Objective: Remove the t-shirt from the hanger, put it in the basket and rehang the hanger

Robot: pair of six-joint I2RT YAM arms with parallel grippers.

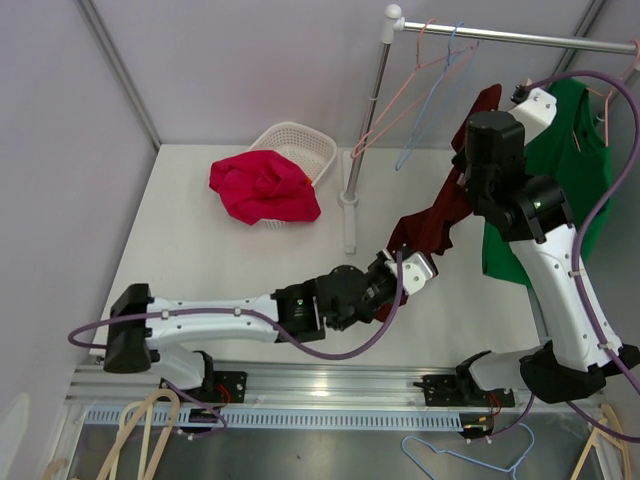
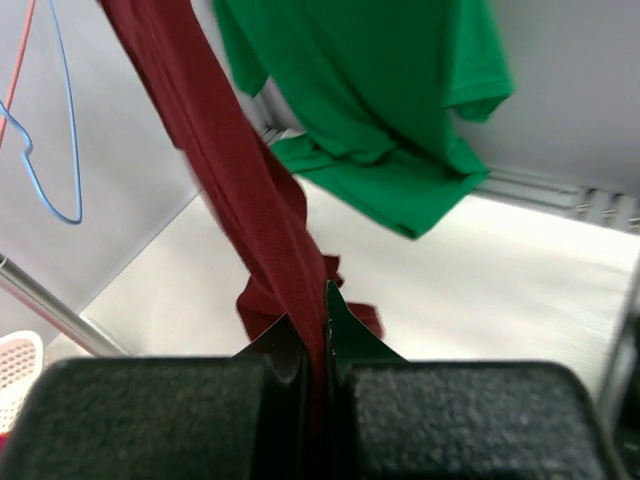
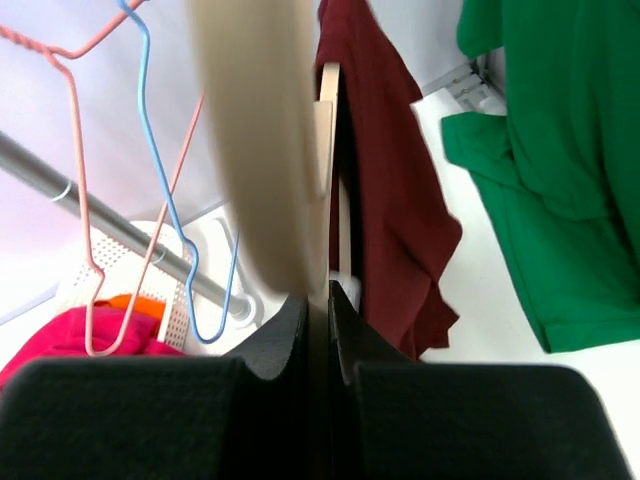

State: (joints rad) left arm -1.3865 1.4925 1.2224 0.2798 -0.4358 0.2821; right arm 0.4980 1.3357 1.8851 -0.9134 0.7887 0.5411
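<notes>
A dark red t-shirt point(image 1: 440, 215) stretches through the air between my grippers. My left gripper point(image 1: 402, 268) is shut on its lower end; in the left wrist view the cloth point(image 2: 235, 170) runs taut into the closed gripper point(image 2: 318, 322). My right gripper point(image 1: 483, 112) is up by the top of the shirt. In the right wrist view it point(image 3: 328, 292) is shut on a beige hanger point(image 3: 258, 140), with the dark red shirt point(image 3: 385, 200) hanging just behind it. Where the hanger sits in the shirt is hidden.
A green t-shirt point(image 1: 560, 170) hangs on the rail point(image 1: 520, 38) right of the right arm. Empty pink and blue wire hangers point(image 1: 430, 70) hang near the stand pole point(image 1: 366, 110). A white basket point(image 1: 305, 142) holds a bright red cloth point(image 1: 262, 187). Spare hangers point(image 1: 150, 420) lie below the table's near edge.
</notes>
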